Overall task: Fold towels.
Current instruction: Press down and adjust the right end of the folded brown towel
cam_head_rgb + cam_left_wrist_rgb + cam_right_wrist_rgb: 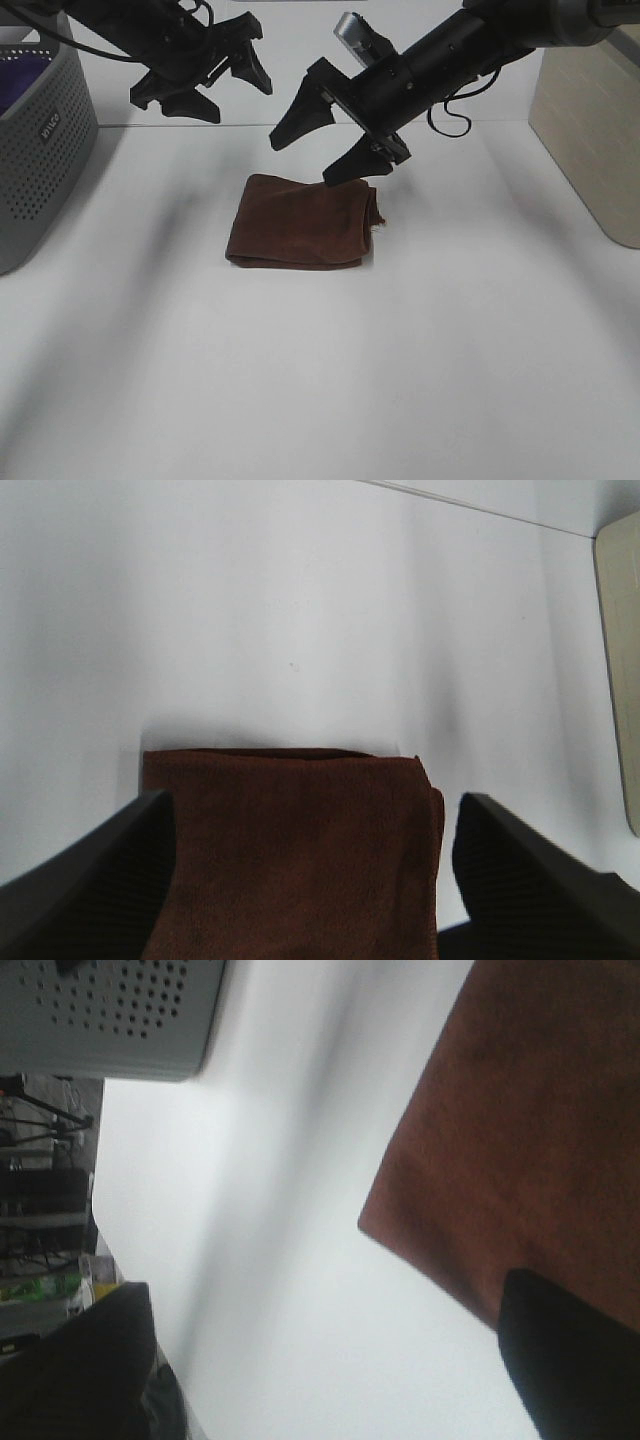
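Towel [300,222] is what you are working on: a dark reddish-brown cloth lying flat near the middle of the white worktop [450,350]. It is folded into a rough rectangle, with doubled layers showing along its near edge and at its right side.

Your right claw [298,165] hangs over the towel's far edge with its jaws spread wide and nothing between them. The tip of one finger [570,1360] sits over the towel's far right corner. It does not touch the cloth but hovers well above it. The other finger is out over bare worktop beyond the towel's far edge.

Your left claw [318,805] is also spread wide and empty. It is raised above the worktop, behind the towel and toward the left. Its wrist camera looks down on the folded cloth between the two dark fingers, neither of which meets it.

A grey perforated basket [45,130] stands at the left edge of the worktop, well apart from the towel, with a purple cloth [20,75] inside. A beige box [590,130] stands at the right edge.
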Motion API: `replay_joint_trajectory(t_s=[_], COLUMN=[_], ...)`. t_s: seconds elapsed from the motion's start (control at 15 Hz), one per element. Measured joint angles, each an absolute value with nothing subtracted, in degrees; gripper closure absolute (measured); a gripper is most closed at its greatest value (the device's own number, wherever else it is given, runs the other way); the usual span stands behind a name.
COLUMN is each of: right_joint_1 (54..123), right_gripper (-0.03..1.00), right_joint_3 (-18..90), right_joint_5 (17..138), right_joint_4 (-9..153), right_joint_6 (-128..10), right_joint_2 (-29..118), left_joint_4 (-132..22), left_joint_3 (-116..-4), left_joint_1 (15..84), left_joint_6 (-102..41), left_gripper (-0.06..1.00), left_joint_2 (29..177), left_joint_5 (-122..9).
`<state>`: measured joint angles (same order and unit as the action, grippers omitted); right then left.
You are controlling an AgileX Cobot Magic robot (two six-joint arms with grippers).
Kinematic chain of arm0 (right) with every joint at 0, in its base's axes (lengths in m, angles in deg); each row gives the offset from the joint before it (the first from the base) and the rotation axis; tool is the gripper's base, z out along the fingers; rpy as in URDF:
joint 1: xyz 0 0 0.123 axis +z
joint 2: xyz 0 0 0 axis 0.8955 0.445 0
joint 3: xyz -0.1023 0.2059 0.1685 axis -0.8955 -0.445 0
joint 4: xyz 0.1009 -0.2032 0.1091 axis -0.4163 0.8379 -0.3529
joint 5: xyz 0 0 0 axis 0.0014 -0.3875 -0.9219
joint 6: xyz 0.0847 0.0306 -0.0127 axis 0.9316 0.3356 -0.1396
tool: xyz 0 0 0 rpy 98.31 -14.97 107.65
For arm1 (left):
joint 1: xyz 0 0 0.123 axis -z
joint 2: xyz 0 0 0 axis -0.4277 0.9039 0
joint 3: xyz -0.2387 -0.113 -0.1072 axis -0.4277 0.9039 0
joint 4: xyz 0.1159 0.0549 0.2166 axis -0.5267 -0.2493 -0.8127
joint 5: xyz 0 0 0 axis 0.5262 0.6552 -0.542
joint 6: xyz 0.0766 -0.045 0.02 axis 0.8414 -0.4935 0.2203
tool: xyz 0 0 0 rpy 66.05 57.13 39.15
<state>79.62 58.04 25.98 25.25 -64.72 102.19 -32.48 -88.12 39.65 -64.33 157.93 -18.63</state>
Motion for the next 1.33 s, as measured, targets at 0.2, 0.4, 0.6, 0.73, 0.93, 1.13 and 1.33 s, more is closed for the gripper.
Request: replay_joint_trajectory(t_s=[0.2, 0.4, 0.6, 0.73, 0.93, 1.13, 1.33], right_joint_1=[78.6, 75.1, 71.4, 71.4, 71.4, 71.4, 71.4], right_gripper=[0.11, 0.12, 0.12, 0.12, 0.12, 0.12, 0.12], right_joint_3=[58.0, 58.0, 58.0, 58.0, 58.0, 58.0, 58.0], right_joint_5=[29.5, 29.7, 28.7, 29.2, 29.8, 29.5, 25.1], right_joint_4=[19.0, 18.3, 18.8, 21.6, 23.8, 30.8, 41.3], right_joint_6=[-70.4, -71.5, -71.5, -71.5, -70.8, -68.6, -60.5], right_joint_2=[106.4, 110.2, 112.1, 112.2, 112.2, 107.3, 99.9], left_joint_4=[-32.8, -32.9, -32.9, -32.9, -33.1, -34.1, -38.1], left_joint_3=[-88.1, -88.1, -88.1, -88.1, -88.1, -88.1, -88.1], left_joint_1=[39.6, 39.6, 39.6, 39.6, 39.6, 39.6, 39.6], left_joint_6=[-64.3, -64.3, -64.3, -64.3, -64.3, -64.3, -64.3], left_gripper=[0.21, 0.21, 0.21, 0.21, 0.21, 0.21, 0.21], left_joint_2=[157.9, 157.9, 157.9, 158.0, 158.0, 157.6, 154.0], left_joint_5=[-16.3, -14.6, -14.4, -14.3, -13.4, -11.4, -8.0])
